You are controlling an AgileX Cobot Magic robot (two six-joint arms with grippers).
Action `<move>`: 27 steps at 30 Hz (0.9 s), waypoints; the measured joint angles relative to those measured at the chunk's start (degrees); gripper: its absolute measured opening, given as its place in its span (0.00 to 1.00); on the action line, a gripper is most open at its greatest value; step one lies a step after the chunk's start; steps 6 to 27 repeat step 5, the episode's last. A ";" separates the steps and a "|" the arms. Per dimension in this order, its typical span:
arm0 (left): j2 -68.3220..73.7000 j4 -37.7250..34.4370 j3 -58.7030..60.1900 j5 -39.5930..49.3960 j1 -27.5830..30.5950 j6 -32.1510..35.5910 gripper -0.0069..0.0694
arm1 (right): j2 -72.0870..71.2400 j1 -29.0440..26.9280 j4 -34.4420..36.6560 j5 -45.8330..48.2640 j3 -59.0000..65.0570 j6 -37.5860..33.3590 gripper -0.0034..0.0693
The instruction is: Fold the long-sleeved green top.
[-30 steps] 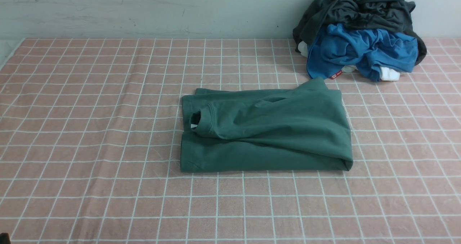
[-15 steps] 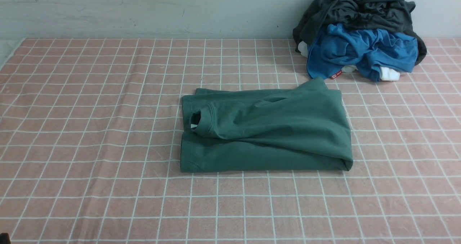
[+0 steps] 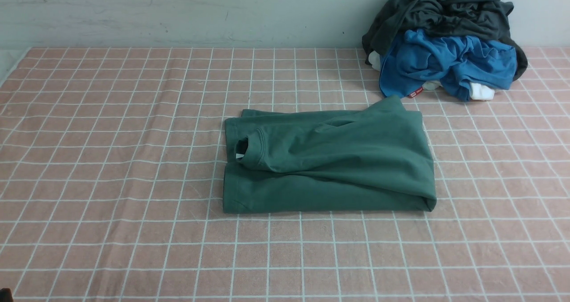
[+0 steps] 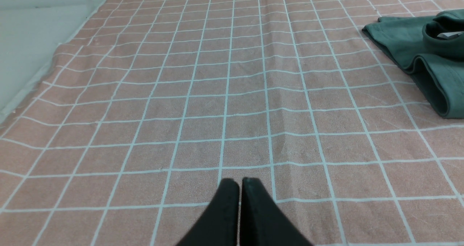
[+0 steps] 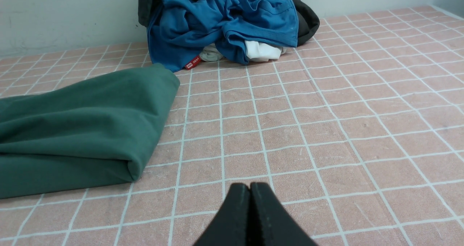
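The green long-sleeved top [image 3: 329, 159] lies folded into a thick rectangle near the middle of the counter [image 3: 111, 159], which is covered by a pink cloth with a white grid. Its neck opening, with a white label showing, faces the robot's left. At the far right, against the wall, sits a heap of clothes: a dark charcoal garment [image 3: 445, 12] on top of a bright blue one [image 3: 445, 61], with bits of white fabric beneath. The left hand [image 4: 239, 182] is closed and empty above bare cloth, apart from the top. The right hand [image 5: 249, 188] is likewise closed and empty, near the top's folded edge.
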 joint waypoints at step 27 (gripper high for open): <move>0.00 0.00 0.00 0.00 0.00 0.00 0.09 | 0.00 0.00 0.00 0.00 0.00 0.00 0.03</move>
